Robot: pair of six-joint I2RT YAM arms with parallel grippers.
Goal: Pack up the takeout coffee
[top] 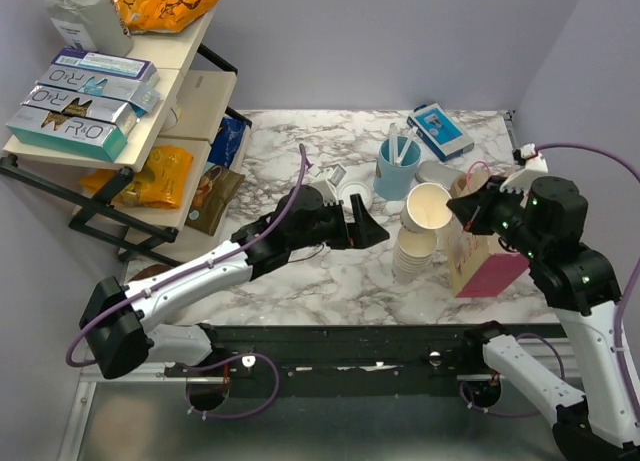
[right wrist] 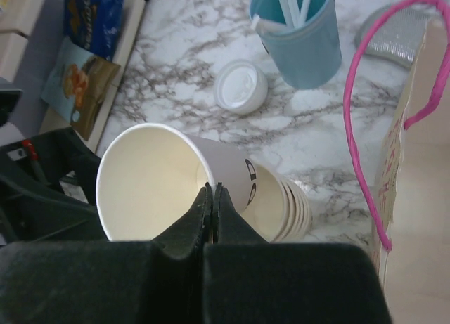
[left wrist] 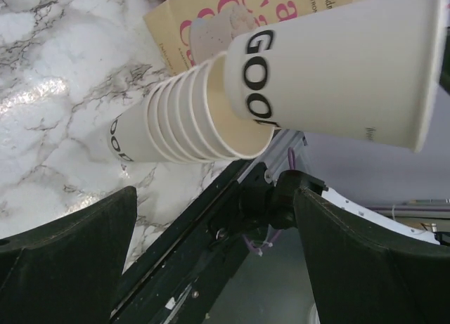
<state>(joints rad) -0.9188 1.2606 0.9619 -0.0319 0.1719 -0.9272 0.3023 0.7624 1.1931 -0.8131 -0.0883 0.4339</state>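
A low stack of white lids sits just past my spread left gripper [top: 368,227]; right gripper [right wrist: 211,197] pinches cream paper cup [right wrist: 151,176] rim.

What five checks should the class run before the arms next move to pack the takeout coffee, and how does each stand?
1. Left gripper open, empty: ok.
2. Right gripper free: not ok, shut on the rim of the top cream paper cup.
3. Top cream paper cup upright, lid on: not ok.
4. Pink-handled paper bag open at the mouth: cannot tell.
5. Route from lids to bag: not ok, the stack of cream paper cups stands between.
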